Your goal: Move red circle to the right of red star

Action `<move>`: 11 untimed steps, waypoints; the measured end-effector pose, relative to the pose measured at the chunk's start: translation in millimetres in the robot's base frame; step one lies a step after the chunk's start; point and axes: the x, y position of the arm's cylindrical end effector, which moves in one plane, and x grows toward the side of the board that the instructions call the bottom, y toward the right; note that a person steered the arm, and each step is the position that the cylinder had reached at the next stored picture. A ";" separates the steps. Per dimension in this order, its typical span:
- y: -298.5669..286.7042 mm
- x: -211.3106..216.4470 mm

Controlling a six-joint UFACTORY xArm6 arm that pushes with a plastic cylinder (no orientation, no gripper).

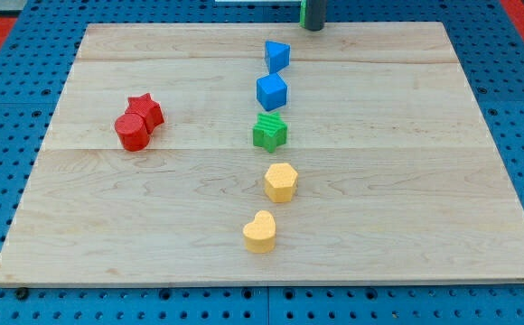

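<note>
The red circle [132, 131] lies on the wooden board at the view's left, touching the red star [145, 110], which sits just above and to its right. My tip [313, 27] shows at the view's top edge, near the board's top rim, far up and to the right of both red blocks. The nearest block is a green one right at its left side.
A column of blocks runs down the board's middle: blue triangle [277, 55], blue cube [272, 91], green star [269, 132], yellow hexagon [281, 181], yellow heart [260, 232]. The wooden board [425, 181] lies on a blue pegboard.
</note>
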 end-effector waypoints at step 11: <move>-218.0 239.0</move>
